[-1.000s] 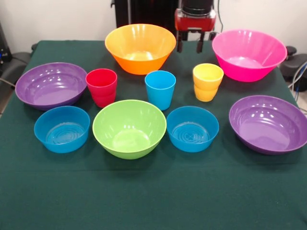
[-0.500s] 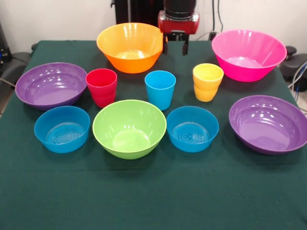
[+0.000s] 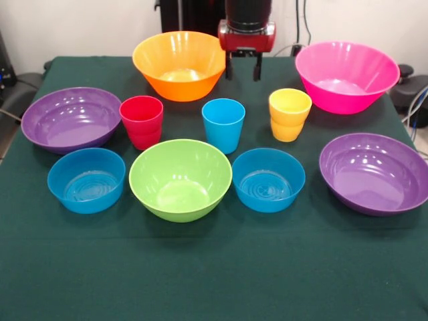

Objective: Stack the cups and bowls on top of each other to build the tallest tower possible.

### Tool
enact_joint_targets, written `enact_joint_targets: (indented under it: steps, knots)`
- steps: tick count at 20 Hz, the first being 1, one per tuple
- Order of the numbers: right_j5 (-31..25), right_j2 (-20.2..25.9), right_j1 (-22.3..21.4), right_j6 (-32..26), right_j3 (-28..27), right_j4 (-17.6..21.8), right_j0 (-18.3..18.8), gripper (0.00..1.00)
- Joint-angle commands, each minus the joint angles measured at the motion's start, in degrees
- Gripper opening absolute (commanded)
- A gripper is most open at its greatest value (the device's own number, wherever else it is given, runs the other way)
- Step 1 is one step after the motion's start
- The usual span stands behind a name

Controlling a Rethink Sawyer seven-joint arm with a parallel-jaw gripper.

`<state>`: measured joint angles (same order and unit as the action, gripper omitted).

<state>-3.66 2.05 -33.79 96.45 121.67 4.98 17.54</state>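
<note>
Nearest row on the counter [image 3: 214, 281]: blue bowl [image 3: 86, 180], lime green bowl [image 3: 180, 179], blue bowl [image 3: 268, 179], purple bowl [image 3: 374, 172]. Behind: purple bowl [image 3: 71, 118], red cup [image 3: 142, 122], blue cup [image 3: 223, 125], yellow cup [image 3: 289, 114]. Far edge: orange bowl [image 3: 179, 65], pink bowl [image 3: 346, 75]. Claw [image 3: 243, 68] released, empty, touching the orange bowl's rim. Nothing stacked.

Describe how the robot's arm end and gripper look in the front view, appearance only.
Only the arm's lowest part shows at the top edge: a glossy black cylindrical segment above a boxy red housing with a dark panel on its face. Below it hangs the gripper, two short, straight black fingers with a gap between them. No markings are legible, and no cable on the arm itself can be made out.
</note>
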Motion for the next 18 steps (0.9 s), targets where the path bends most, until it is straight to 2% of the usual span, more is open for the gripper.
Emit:
enact_joint_targets:
  steps: [1,4,9,13,18]
  knots:
    - [-6.29,7.3,4.71,4.3,-9.59,-1.26,-0.18,1.0]
    - [-7.75,8.0,4.58,4.9,-10.91,-2.26,-0.77,1.0]
    - [-6.36,9.74,4.69,6.92,-13.13,-3.9,-1.05,1.0]
    - [-11.21,8.87,4.46,6.41,-15.63,-5.17,-2.3,1.0]
    - [-15.04,8.03,2.55,7.5,-13.73,-6.35,-2.75,1.0]
